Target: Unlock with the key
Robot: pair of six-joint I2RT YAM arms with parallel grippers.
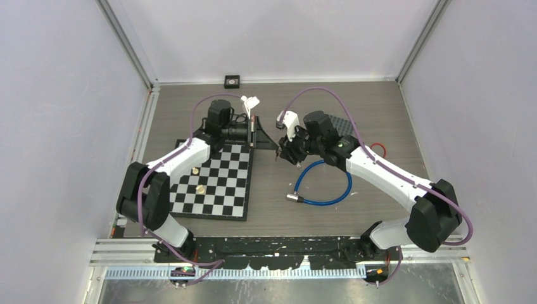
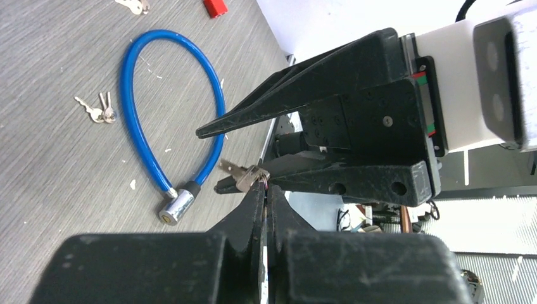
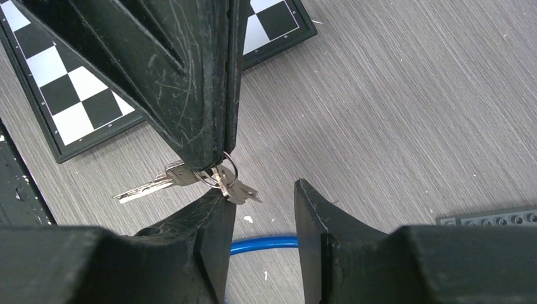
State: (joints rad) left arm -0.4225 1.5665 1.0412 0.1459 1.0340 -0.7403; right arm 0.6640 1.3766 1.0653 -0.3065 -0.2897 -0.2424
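My left gripper is shut on the ring of a small bunch of keys and holds them above the table. One long key sticks out sideways. A shorter key rests against the tip of my right gripper's left finger. My right gripper faces the left one with its jaws open, and the short key is just inside the gap. In the top view both grippers meet mid-table, left and right. The blue cable lock lies below them, its metal cylinder on the table.
A chessboard with two small pieces lies on the left. Loose spare keys lie beside the blue cable. A dark studded plate and a red loop sit behind the right arm. A small black box stands near the back.
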